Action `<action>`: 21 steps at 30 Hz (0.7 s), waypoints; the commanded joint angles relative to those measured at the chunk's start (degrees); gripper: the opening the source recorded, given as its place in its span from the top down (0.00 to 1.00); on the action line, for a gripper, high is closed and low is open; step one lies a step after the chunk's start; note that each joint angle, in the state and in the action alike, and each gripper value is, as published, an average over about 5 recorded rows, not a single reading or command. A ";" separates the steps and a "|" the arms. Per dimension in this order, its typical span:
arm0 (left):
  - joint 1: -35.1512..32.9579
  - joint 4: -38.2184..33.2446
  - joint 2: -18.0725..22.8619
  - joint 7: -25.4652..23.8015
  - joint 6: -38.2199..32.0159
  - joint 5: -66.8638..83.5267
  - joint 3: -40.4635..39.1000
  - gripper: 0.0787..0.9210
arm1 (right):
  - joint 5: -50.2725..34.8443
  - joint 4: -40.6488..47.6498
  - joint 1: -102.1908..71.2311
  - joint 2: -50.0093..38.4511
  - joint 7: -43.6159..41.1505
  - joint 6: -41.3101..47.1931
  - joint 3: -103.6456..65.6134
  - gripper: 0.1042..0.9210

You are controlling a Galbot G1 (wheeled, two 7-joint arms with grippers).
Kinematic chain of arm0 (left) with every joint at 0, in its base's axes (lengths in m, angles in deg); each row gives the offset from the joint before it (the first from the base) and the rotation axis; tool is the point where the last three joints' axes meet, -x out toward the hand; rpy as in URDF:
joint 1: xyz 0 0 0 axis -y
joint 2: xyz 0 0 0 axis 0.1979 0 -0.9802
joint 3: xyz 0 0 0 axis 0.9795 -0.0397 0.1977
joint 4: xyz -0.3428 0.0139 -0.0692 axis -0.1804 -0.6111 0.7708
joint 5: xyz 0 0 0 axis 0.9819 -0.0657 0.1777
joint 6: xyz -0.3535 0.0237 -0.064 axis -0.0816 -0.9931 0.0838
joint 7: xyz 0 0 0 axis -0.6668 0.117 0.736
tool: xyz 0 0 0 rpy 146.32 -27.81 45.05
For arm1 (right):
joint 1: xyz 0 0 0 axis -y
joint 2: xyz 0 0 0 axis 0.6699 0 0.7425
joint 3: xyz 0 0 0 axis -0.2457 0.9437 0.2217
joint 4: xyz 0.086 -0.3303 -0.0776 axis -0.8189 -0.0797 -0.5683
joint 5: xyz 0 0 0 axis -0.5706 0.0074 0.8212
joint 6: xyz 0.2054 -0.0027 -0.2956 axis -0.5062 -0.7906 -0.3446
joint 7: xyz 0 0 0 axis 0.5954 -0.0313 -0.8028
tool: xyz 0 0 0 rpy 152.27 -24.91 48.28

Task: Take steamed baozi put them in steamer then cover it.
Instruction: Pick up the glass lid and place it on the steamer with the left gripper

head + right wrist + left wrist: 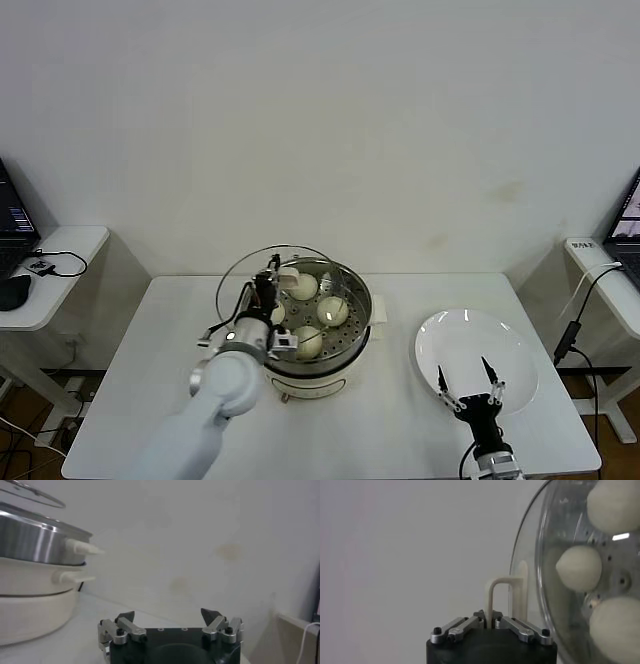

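I am watching a white table (150, 380) from the head camera, with the steamer (345, 345) sitting near its middle. The steamer is a shiny steel pot on a cream-white base, and four baozi (332, 311) are lying on the perforated tray inside it.

My left gripper (268, 292) is reaching in over the steamer's left rim. Its fingers are clamped on the cream-white bar handle (506, 598) of the cover (240, 285), the clear glass lid. The cover is hanging roughly level above the steamer's left and rear rim, so the pot is standing mostly uncovered. In the left wrist view, I am seeing three of the baozi through the glass, just behind the handle.

To the right of the steamer, well apart from it, a flat white plate (455, 335) is lying on the table. My right gripper (470, 378) is hovering over the plate's near edge. Its fingers are spread wide, holding nothing. In the right wrist view, the steamer's steel wall and cream base are showing off to one side, with the cover's metal rim (35, 494) raised above them.
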 commanded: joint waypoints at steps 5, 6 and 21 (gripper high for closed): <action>1.64 4.52 7.79 -1.63 0.35 -6.38 -2.87 0.92 | 0.62 0.31 0.02 0.01 0.11 -0.29 0.21 0.12; 1.49 4.70 7.93 -1.60 0.30 -6.50 -2.84 0.92 | 0.61 0.31 -0.01 -0.03 0.12 -0.31 0.19 0.12; -1.55 4.00 8.44 -1.74 -0.28 -7.43 -1.91 0.92 | 0.67 0.59 -0.05 -0.19 0.08 -0.49 0.29 0.12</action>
